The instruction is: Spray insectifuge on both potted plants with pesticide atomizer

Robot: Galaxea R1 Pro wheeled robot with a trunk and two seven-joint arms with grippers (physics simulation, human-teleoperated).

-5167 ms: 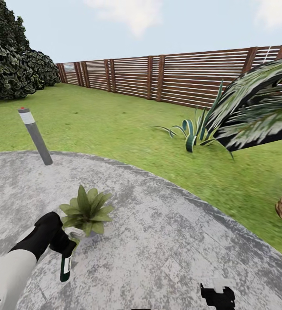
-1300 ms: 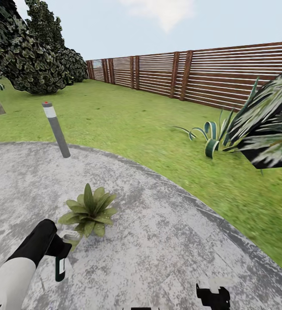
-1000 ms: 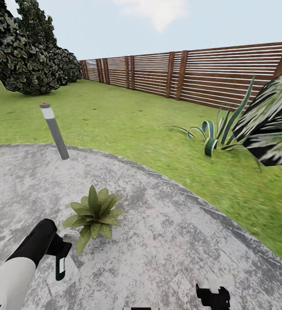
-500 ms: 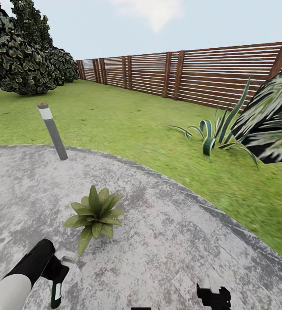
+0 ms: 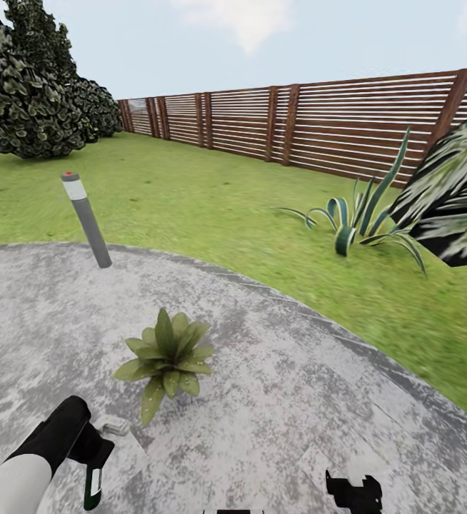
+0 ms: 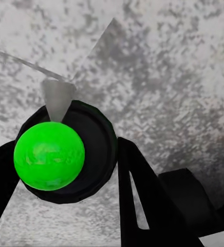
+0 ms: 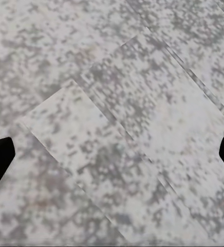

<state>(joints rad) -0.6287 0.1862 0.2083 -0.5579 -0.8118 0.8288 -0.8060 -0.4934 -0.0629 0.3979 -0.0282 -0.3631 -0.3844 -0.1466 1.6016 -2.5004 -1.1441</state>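
Note:
One potted plant [image 5: 166, 353], a low rosette of pointed green leaves, stands on the round grey paving [image 5: 276, 400]; its leaves hide its pot. The second potted plant is out of view. My left gripper [image 5: 93, 455] is shut on the pesticide atomizer [image 5: 92, 484], a dark green bottle with a white label, which it holds low and short of the plant with the grey nozzle [image 5: 112, 426] toward the leaves. In the left wrist view the atomizer's bright green cap [image 6: 49, 154] sits between the black fingers [image 6: 143, 200]. My right gripper [image 5: 355, 494] hangs open over bare paving [image 7: 112, 123].
A grey bollard lamp [image 5: 86, 219] leans at the paving's far edge. On the lawn [image 5: 191, 200] to the right grows a striped agave [image 5: 355, 221], with a palm frond [image 5: 455, 193] beyond it. The slat fence [image 5: 333, 128] and dark bushes [image 5: 26, 93] ring the garden.
My left arm has dropped and drawn back from the plant with the atomizer still gripped. The camera has turned a little, sliding the scene sideways.

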